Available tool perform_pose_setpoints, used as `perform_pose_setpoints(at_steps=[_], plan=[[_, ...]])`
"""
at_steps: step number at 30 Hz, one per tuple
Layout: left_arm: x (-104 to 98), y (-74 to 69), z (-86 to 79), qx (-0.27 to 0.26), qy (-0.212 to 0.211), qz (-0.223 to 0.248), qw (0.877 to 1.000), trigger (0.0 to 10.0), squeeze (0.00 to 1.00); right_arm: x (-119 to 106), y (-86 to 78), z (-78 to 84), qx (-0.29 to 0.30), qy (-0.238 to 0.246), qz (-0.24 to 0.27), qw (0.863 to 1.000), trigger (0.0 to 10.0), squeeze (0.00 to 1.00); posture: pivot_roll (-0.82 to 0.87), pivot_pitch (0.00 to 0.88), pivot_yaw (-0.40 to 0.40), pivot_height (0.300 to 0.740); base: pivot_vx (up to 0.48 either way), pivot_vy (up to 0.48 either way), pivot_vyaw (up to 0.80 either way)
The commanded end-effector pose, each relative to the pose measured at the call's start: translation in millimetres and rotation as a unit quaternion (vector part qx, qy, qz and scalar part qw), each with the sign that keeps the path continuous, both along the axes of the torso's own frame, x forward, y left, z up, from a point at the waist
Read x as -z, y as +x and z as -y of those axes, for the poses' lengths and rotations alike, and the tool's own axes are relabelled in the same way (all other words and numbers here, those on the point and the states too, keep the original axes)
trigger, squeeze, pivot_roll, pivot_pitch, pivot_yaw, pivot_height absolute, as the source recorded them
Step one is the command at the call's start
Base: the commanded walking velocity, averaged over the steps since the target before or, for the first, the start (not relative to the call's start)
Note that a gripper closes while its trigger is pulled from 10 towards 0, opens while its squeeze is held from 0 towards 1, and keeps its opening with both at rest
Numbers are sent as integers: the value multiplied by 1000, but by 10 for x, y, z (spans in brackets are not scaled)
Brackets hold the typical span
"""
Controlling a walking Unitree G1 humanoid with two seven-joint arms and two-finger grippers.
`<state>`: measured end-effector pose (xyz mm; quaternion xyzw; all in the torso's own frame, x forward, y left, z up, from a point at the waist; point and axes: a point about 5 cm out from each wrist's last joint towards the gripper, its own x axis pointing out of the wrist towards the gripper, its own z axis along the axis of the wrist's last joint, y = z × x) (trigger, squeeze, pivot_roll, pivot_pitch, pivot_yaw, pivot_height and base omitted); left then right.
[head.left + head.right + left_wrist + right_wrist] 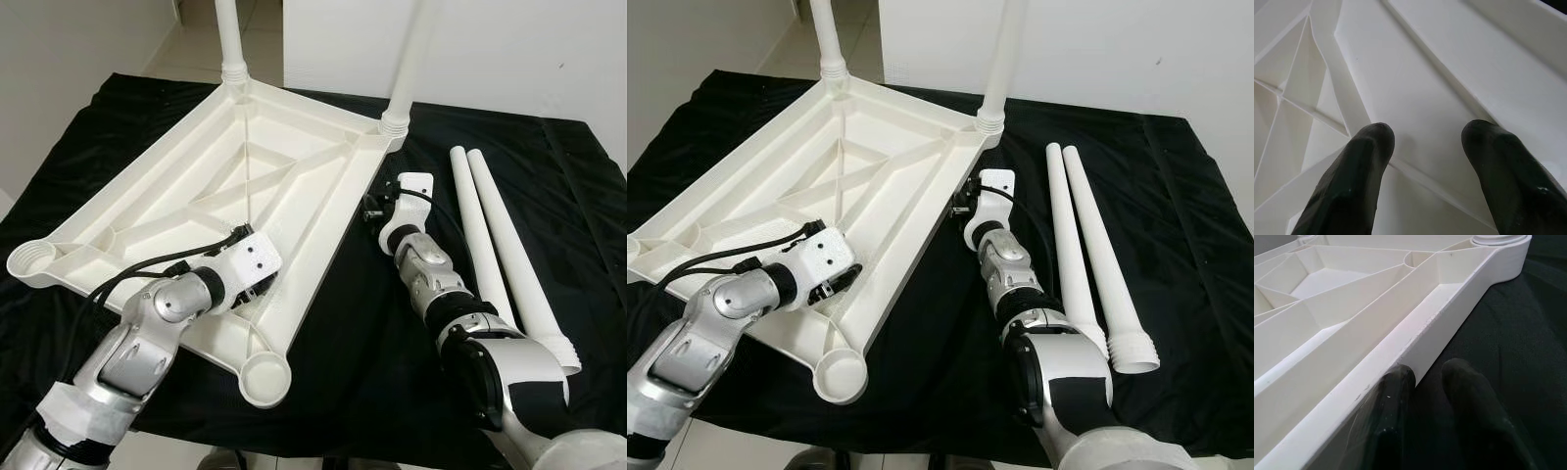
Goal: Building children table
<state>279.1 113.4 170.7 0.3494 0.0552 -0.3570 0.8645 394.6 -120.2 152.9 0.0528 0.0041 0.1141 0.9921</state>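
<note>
A white plastic table top [294, 127] lies upside down on a black cloth. Two white legs [229, 34] [409, 59] stand upright in its far corner sockets. The near socket [265, 377] and the left socket [34, 259] hold nothing. Two loose legs [470, 225] [524, 274] lie side by side on the cloth to the right. My left gripper [1425, 137] is open, its fingers resting on the ribbed underside near the near corner. My right gripper [1427, 372] sits low on the cloth at the table top's right rim [1449, 308], narrowly open, one finger touching the rim's outer wall.
The black cloth [362, 333] covers the whole work surface and drops off at the near edge. A white wall [509, 49] rises behind, with pale floor [196, 39] at the far left. Bare cloth lies between the table top and the loose legs.
</note>
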Motion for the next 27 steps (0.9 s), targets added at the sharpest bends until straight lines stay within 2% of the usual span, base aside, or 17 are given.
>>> perform_pose_setpoints(at_steps=[1, 9, 16, 21, 27], plan=[[65, -171, 206, 124, -1, -84, 989, 10000, 0, 1, 1, -168, -22, 13, -11, 1000, 10000, 0, 168, 155, -9, 740, 0, 0, 0], [39, -173, 378, 142, -37, -93, 985, 10000, 0, -27, -6, -370, -51, 24, -15, 998, 10000, 0, 163, 159, -2, 740, 0, 0, 0], [-11, -156, 503, 148, -61, -90, 983, 10000, 0, -62, 2, -428, -57, 28, -14, 998, 10000, 0, 166, 161, -1, 740, 0, 0, 0], [-66, -163, 687, 158, -86, -85, 980, 10000, 0, -95, 14, -483, -57, 32, -17, 998, 10000, 0, 174, 162, 5, 740, 0, 0, 0], [-116, -154, 782, 160, -102, -77, 979, 10000, 0, -102, 16, -507, -56, 32, -20, 998, 10000, 0, 177, 159, 8, 740, 0, 0, 0]])
